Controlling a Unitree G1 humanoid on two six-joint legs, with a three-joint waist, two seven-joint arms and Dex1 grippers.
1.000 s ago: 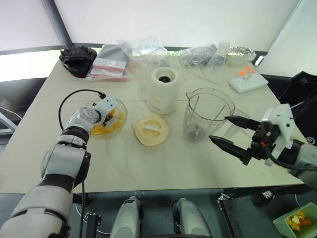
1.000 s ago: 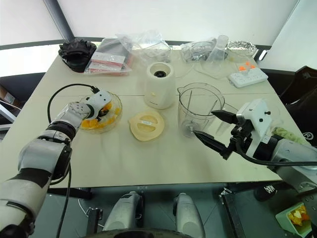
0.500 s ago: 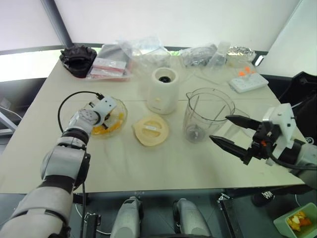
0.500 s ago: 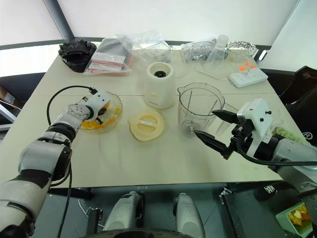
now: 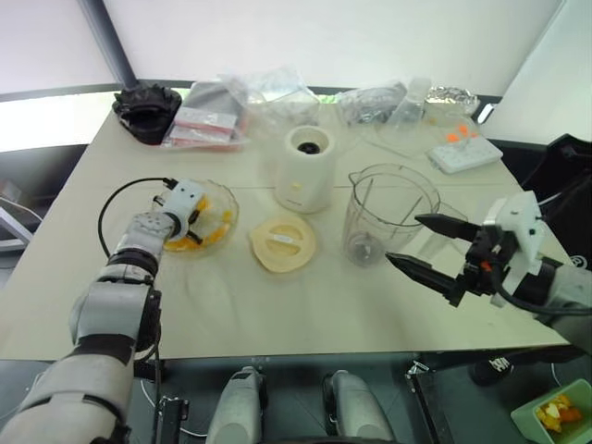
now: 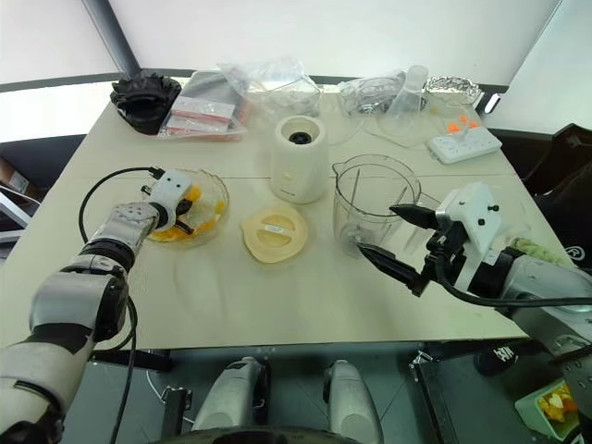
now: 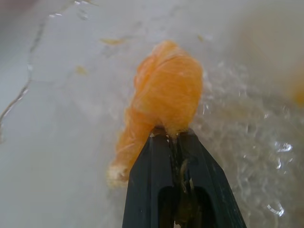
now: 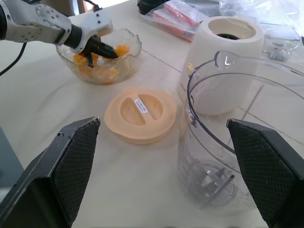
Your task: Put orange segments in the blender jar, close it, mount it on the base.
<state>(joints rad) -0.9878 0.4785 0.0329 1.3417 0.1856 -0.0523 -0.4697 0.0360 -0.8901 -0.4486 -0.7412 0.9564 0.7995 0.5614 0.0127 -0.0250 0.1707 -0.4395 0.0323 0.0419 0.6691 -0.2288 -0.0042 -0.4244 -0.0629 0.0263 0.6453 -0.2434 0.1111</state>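
L gripper [image 7: 173, 137] pinched shut on segment [image 7: 164, 95] in bowl [image 6: 218, 190]. Jar [image 6: 375, 199] lies to its right, past lid [image 6: 274, 232]. R gripper [image 6: 387, 233] wide open, empty, beside jar.

left arm: stretched forward, wrist angled down | left gripper [image 7: 173, 137]: fingers pinched together on an orange segment [image 7: 164, 97] | right arm: bent, held raised | right gripper [image 5: 427, 248]: fingers spread wide, holding nothing

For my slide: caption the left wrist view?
Left gripper shut on an orange segment over the glass bowl.
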